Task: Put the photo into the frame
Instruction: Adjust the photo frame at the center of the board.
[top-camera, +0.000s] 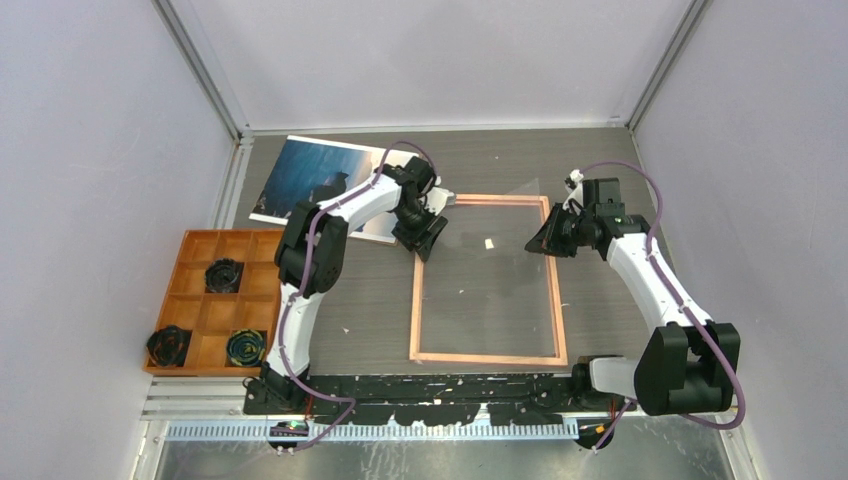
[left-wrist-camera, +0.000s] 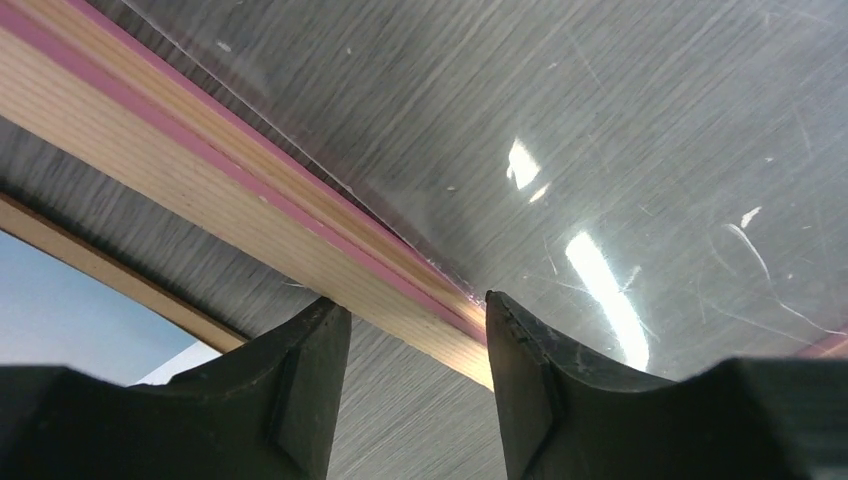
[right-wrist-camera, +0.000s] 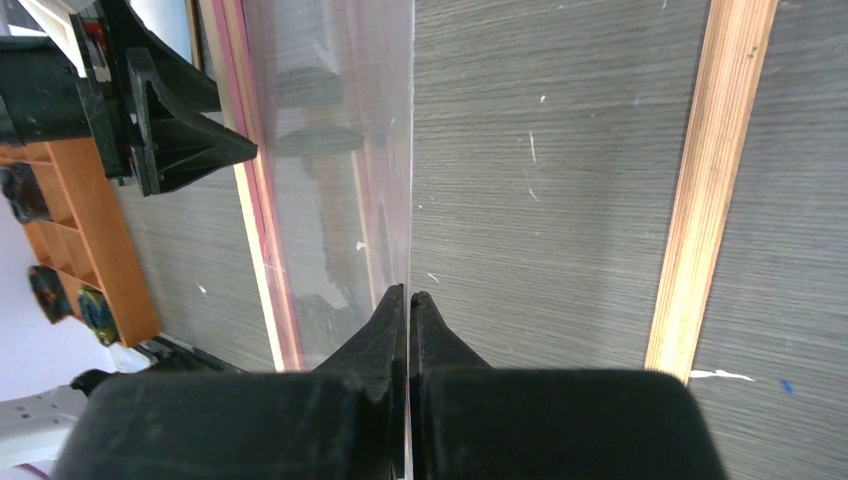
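The photo (top-camera: 305, 180) lies just left of my left end effector (top-camera: 428, 240), jaws apart; my right end effector (right-wrist-camera: 408, 300) clamps the clear pane (right-wrist-camera: 340, 150).

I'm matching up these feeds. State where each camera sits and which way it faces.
Top external: above and behind the bases, looking down at the table, frame, photo; left arm and right arm show whole.
Left wrist: looking past its parted fingers at the frame's rail and the clear pane.
Right wrist: along the pane pinched in its fingers, toward the left gripper.
Both wrist views share frame and pane.
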